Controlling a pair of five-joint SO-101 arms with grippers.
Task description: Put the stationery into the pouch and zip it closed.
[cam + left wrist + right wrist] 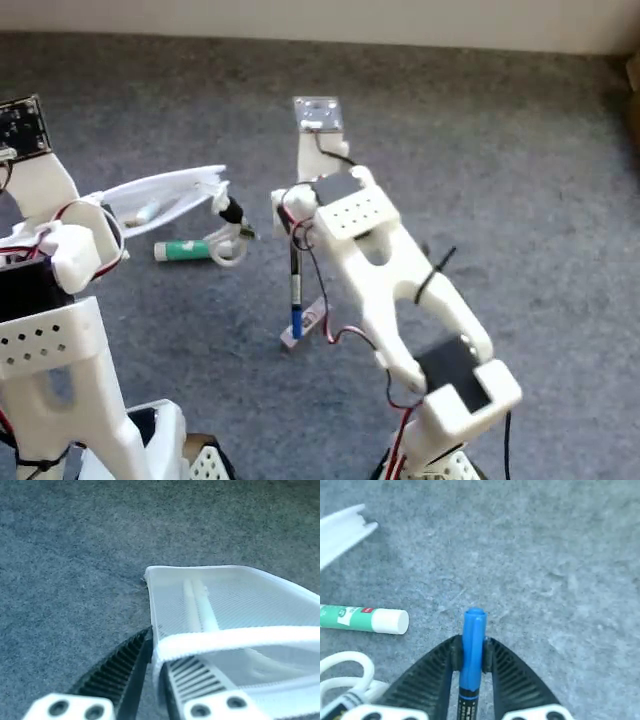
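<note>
Right wrist view: pinches blue marker pen (pixel 472 635) in right gripper (pixel 471 652) over grey carpet (pixel 570 555), near green glue stick (pixel 362 619), label print illegible. Left wrist view: clamps white mesh pouch (pixel 240 600) rim in left gripper (pixel 155 652).

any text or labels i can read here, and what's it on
No text is clear enough to quote.
glue stick: green label with small red and white marks, too blurred to read.
blue pen: pale print on its dark barrel, too small to read.
mesh pouch: no print seen.
</note>
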